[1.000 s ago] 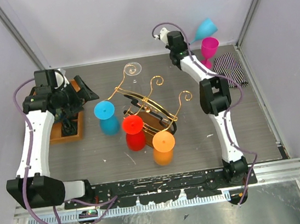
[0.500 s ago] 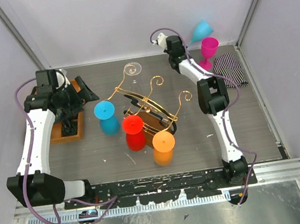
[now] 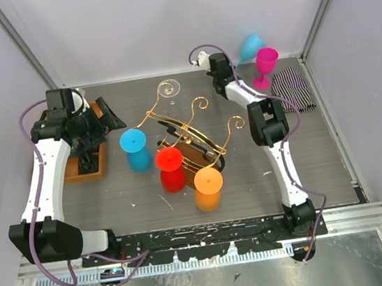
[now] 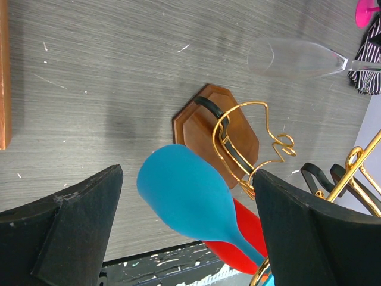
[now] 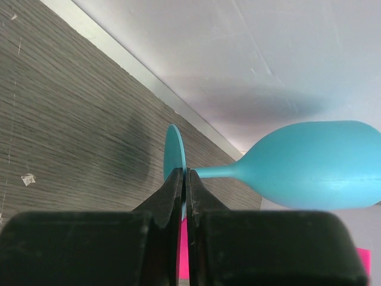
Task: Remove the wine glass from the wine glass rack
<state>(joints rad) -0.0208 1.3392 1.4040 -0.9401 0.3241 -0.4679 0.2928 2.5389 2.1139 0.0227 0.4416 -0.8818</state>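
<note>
I count six glasses and one rack (image 3: 190, 132). A blue glass (image 3: 133, 141), red glass (image 3: 168, 158), orange glass (image 3: 208, 180) and clear glass (image 3: 168, 87) hang on the rack. A pink glass (image 3: 266, 57) stands behind it. The bench (image 3: 320, 161) is grey and the walls (image 3: 162, 27) are pale. My right hand (image 5: 183, 179) pinches the teal glass (image 5: 309, 164) by its foot behind the rack, stem sideways, bowl pointing away. My left hand (image 3: 109, 117) is wide open.

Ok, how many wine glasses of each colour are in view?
Blue: 2 (hanging blue glass, held blue glass)
Red glass: 1
Orange glass: 1
Pink glass: 1
Clear glass: 1
Total: 6
</note>
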